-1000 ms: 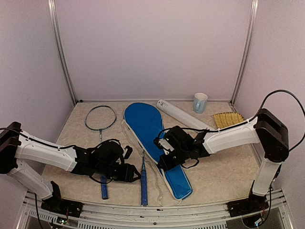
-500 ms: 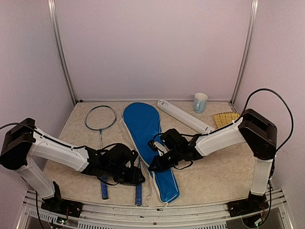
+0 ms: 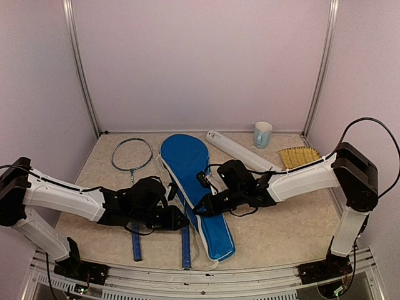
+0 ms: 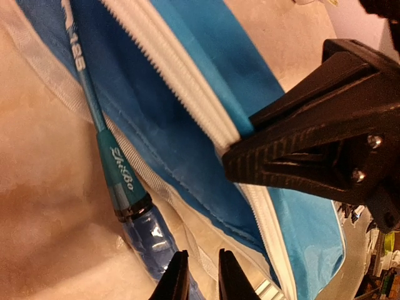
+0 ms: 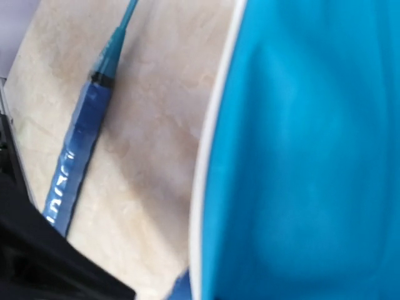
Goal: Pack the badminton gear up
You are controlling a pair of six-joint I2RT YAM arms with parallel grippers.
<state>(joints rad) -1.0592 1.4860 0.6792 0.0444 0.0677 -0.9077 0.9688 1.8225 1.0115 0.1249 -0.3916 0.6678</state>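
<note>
Reaching low to the left, the right hand [image 3: 200, 208] pinches the zip edge of the blue racket-shaped fabric cover [image 3: 187, 164], which lies lengthwise on the beige counter [image 3: 290, 222], broad end far. The left hand [image 4: 201, 279] is nearly closed beside a thin blue-handled racket [image 4: 145, 237]; I cannot tell if it grips.

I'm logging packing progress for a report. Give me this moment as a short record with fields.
cover: blue, zip edge lifted open
first racket: lying left of the cover, outside it
second racket: shaft in the opened cover, handle outside
right hand: shut on the cover's zip edge
left hand: nearly closed by the second racket's handle; grip unclear
tube, mug, brush: back right
shuttlecocks: none in view
</note>
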